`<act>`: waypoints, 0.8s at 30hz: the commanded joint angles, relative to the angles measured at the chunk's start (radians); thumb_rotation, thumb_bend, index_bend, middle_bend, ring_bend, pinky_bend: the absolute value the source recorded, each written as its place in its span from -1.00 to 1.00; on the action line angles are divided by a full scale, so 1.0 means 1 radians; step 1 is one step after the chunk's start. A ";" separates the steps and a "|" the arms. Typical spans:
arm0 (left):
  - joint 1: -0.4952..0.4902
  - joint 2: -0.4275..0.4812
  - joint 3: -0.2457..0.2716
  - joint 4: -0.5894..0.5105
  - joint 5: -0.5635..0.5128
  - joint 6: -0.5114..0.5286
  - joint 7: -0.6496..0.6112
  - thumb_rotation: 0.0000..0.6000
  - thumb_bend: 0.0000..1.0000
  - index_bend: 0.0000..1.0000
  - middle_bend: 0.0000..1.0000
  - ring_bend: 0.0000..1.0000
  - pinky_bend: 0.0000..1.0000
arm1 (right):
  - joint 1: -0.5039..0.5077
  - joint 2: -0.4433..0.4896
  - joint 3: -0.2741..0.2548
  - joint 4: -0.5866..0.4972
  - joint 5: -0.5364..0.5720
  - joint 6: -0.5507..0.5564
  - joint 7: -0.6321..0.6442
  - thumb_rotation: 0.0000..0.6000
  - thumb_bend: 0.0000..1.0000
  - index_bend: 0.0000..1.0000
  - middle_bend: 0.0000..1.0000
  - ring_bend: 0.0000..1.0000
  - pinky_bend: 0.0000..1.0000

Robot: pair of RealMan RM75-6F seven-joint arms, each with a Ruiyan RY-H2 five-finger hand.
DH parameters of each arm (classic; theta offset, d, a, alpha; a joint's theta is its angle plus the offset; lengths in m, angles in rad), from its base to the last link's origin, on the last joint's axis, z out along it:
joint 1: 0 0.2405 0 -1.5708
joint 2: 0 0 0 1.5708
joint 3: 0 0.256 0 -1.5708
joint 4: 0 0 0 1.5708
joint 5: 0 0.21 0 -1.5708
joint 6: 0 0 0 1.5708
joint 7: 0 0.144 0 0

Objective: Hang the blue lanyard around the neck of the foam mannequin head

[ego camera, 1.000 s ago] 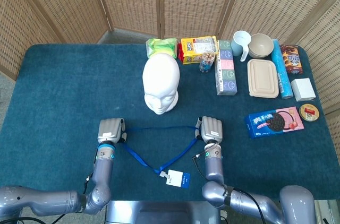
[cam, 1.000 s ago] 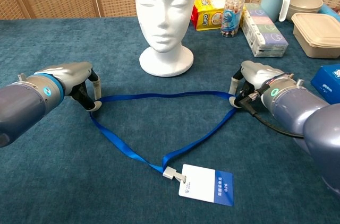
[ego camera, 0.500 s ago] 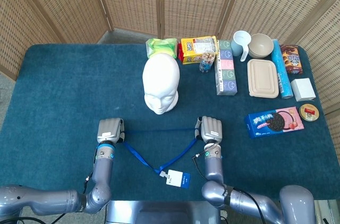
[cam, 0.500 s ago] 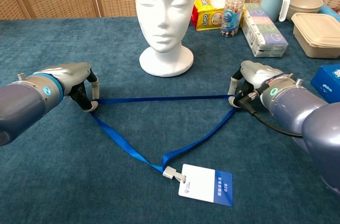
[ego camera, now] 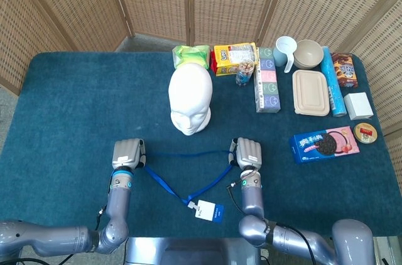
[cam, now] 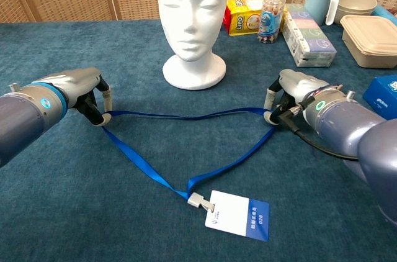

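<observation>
The blue lanyard [cam: 149,169] lies spread on the dark teal table [ego camera: 75,102] in the lower middle of both views, its strap forming a triangle. The top edge runs nearly straight from the left hand [cam: 80,91] across to the right hand [cam: 291,91], and the two lower sides slope down to meet at a metal clip with a white and blue badge card [cam: 237,214] lying flat near the bottom of the chest view.

The left hand, at the left of the chest view, has its fingers curled in and pinches the strap's left corner down at the cloth. The right hand, at the right, has its fingers closed too and holds the strap's right corner against the table.

The foam mannequin head [ego camera: 190,102] stands upright on its round base in the centre of the head view, above the strap and apart from it, its face turned toward the robot. Its neck is bare.

In the upper right of the head view sit a yellow snack pack [ego camera: 233,58], a tall box [ego camera: 267,80], a lidded beige container [ego camera: 310,92], a cup [ego camera: 286,48], a bowl [ego camera: 308,53] and a blue biscuit box [ego camera: 323,144].
</observation>
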 commanded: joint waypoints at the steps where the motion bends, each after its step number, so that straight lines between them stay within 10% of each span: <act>1: 0.017 0.015 0.009 -0.022 0.029 0.014 -0.027 0.99 -0.11 0.27 1.00 1.00 1.00 | -0.011 0.014 -0.001 -0.033 -0.011 0.002 0.019 1.00 0.03 0.26 0.91 1.00 1.00; 24: 0.199 0.334 0.124 -0.379 0.549 0.100 -0.379 0.99 -0.11 0.27 1.00 1.00 1.00 | -0.118 0.353 0.017 -0.600 -0.162 -0.039 0.235 1.00 0.03 0.29 0.94 1.00 1.00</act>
